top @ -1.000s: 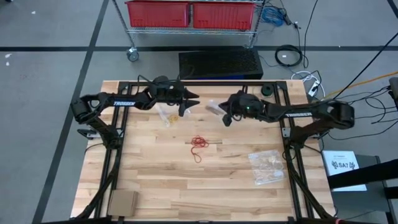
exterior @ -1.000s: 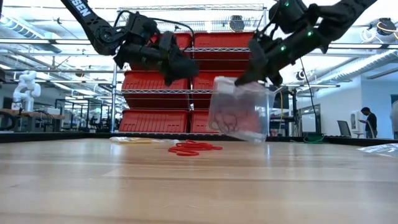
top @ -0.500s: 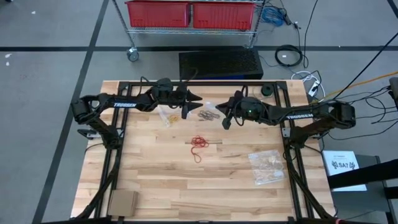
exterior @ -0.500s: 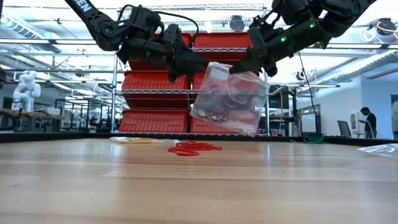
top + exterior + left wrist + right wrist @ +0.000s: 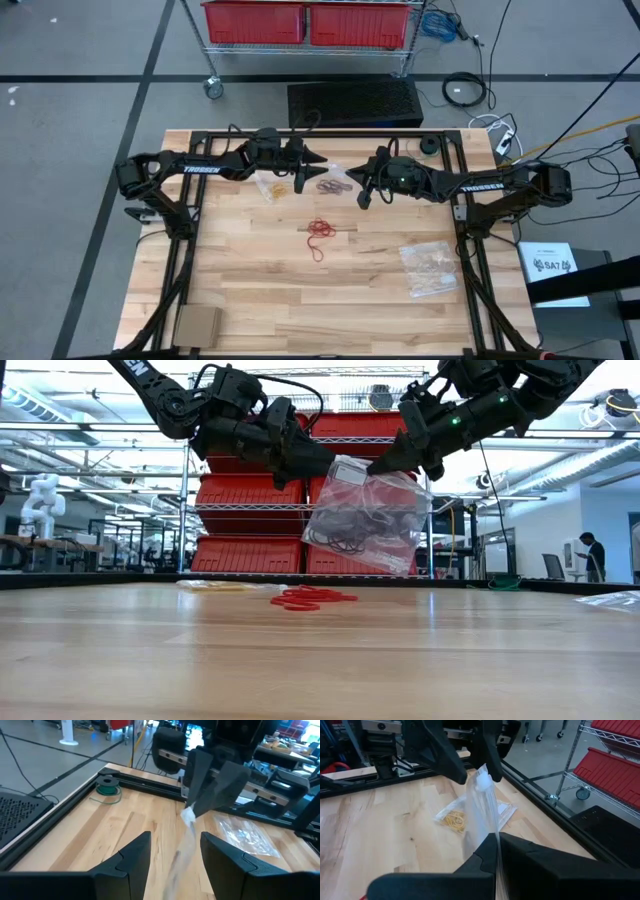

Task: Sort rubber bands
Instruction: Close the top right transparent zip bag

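Observation:
A clear plastic bag (image 5: 365, 520) with dark rubber bands (image 5: 345, 542) in it hangs in the air over the table's far middle. My right gripper (image 5: 388, 464) is shut on it. My left gripper (image 5: 175, 837) is open, and its fingers stand on either side of the bag's other top corner (image 5: 481, 777). Loose red rubber bands (image 5: 319, 232) lie in a heap on the table's middle. My right gripper pinches the bag's top edge at one corner (image 5: 189, 815) between its two fingers. It comes from the table's right, slanting a little downward. The bag hangs tilted below the fingers, clear of the table, with the bands low in it. My left gripper: I cannot tell whether its fingers touch the bag's corner.
A bag with yellowish bands (image 5: 268, 186) lies flat below my left gripper. Another clear bag (image 5: 430, 265) lies near the right edge. A cardboard piece (image 5: 197, 325) sits at the near left corner. A green roll (image 5: 106, 782) lies at the far right.
My right gripper has rolled, and the bag has swung from hanging straight down to tilted, its free top corner toward the left arm. My left gripper has gone toward the table's right, up to that corner, and has stayed open.

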